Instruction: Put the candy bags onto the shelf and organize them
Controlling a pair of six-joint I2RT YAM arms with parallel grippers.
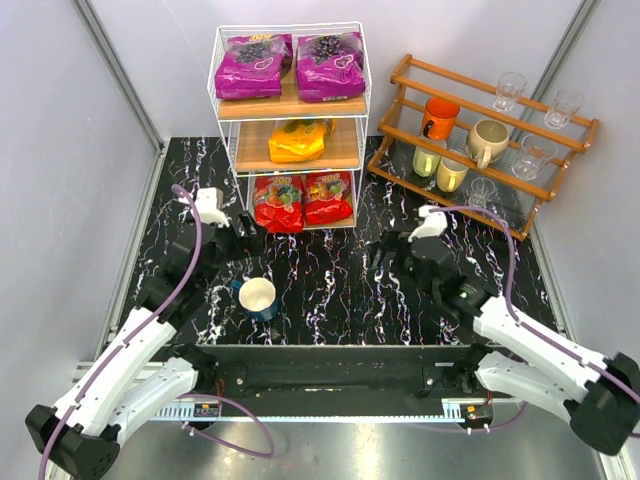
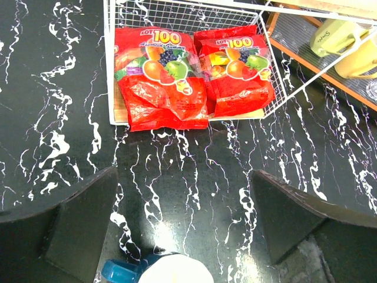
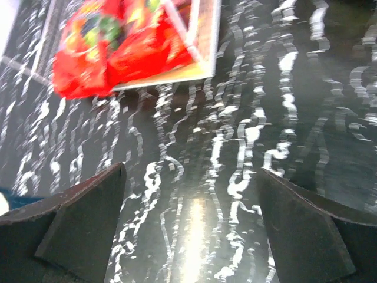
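Shelf (image 1: 345, 150) stands straight ahead of L gripper (image 2: 185, 206) and ahead-left of R gripper (image 3: 188, 200). All five bags sit on it, so the job looks about done. Both grippers are spread wide w/ nothing between the fingers.

Risks, as I judge them:
- A fwd reach could catch the wire frame and shove the whole shelf.
- Left red bag (image 2: 159, 76), ahead of L gripper, hangs over the bottom board's front edge onto the table (image 1: 330, 290). A brush from a finger could drag it out. Right red bag (image 2: 235, 71) touches it and may follow.
- Purple bags (image 1: 253, 65) up top and orange bag (image 1: 297, 141) mid tier look settled.

Around: brown rack (image 1: 590, 130) w/ mugs and glasses is ahead-right of R gripper, well apart. Cup (image 1: 258, 298) sits just behind and below L gripper, so a careless pull-back could tip it.
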